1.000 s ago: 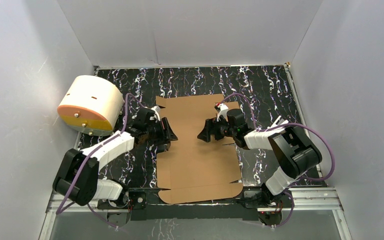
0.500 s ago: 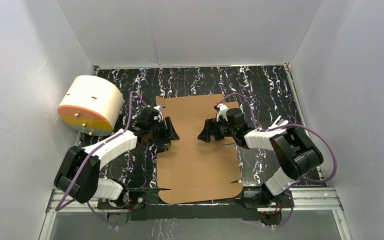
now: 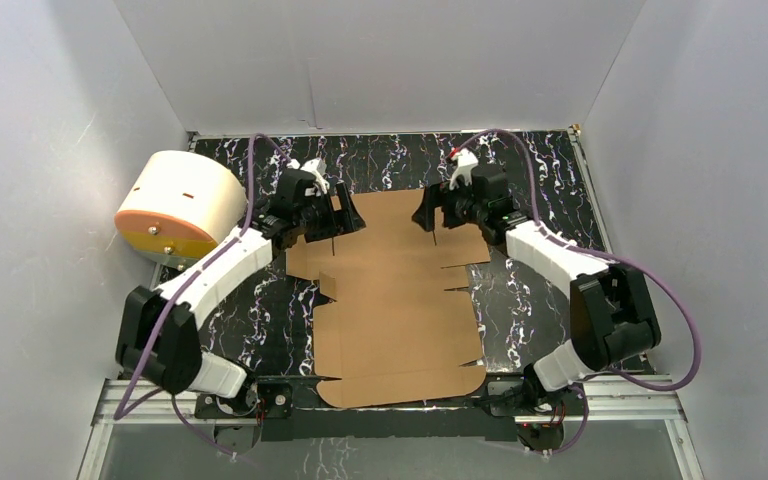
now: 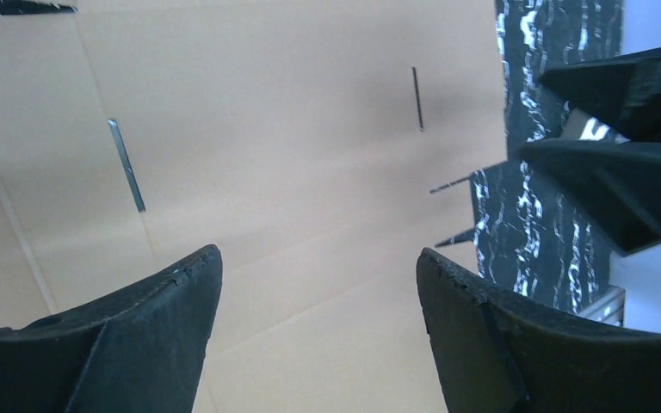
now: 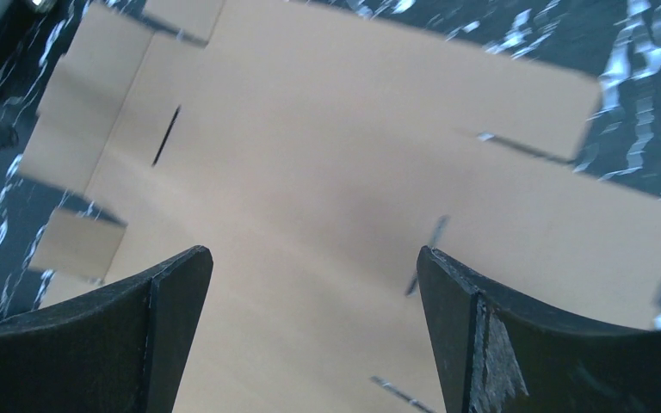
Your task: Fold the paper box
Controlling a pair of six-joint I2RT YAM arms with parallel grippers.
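Note:
The paper box [image 3: 395,300] is a flat brown die-cut cardboard sheet with flaps and slots, lying on the black marbled table from the near edge to well past the middle. It fills the left wrist view [image 4: 293,138] and the right wrist view [image 5: 344,172]. My left gripper [image 3: 346,215] is open and empty above the sheet's far left corner; its jaws [image 4: 318,267] stand wide apart over bare cardboard. My right gripper [image 3: 428,212] is open and empty above the far right part of the sheet, its jaws [image 5: 314,267] wide apart. The two grippers face each other.
A cream-white cylinder with an orange face [image 3: 178,208] lies at the left wall, beside the left arm. Grey walls close in the table on the left, back and right. A metal rail [image 3: 400,395] runs along the near edge under the sheet's front flap.
Both grippers have moved away from me, from the sheet's middle to its far end. The left side flaps show now that the left arm has shifted.

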